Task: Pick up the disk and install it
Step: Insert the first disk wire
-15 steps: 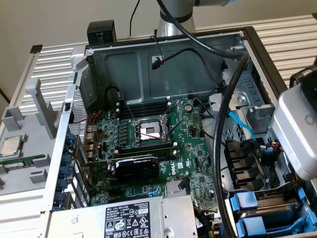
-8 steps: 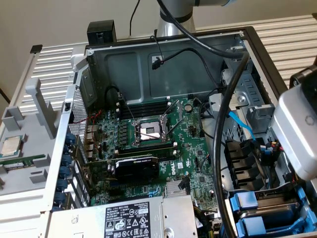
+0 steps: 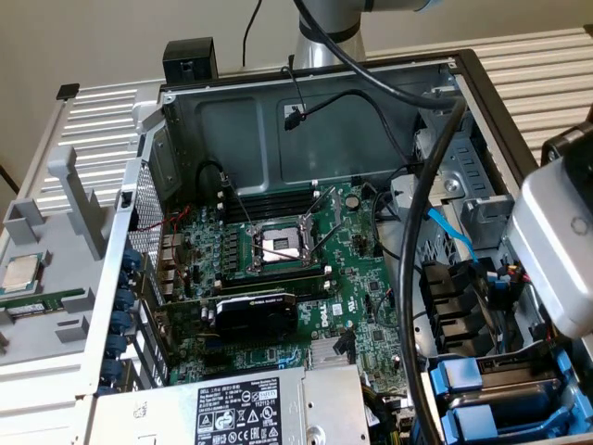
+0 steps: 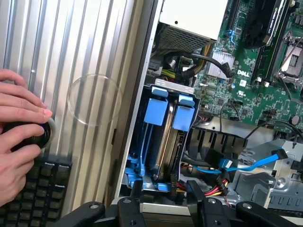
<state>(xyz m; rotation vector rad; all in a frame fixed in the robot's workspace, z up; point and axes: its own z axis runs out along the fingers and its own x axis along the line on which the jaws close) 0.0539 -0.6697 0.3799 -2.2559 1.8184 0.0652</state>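
Observation:
The disk (image 4: 166, 137) stands on edge in the drive bay at the case's corner, its silver side showing between two blue carrier frames (image 4: 156, 111). In the exterior view the same blue carriers (image 3: 463, 375) sit at the lower right of the case, under the arm's white wrist housing (image 3: 556, 250). My gripper (image 4: 164, 189) hovers just over the near end of that bay. Its two black fingers (image 4: 137, 189) stand apart on either side of the bay's end, with nothing clamped between them.
The open PC case holds the motherboard (image 3: 278, 278), a grey power supply box (image 3: 250, 408) and loose blue, yellow and red cables (image 4: 246, 165) beside the bay. A CPU chip (image 3: 23, 272) lies on the tray outside. A person's hand (image 4: 19, 123) rests on a black knob above a keyboard (image 4: 33, 189).

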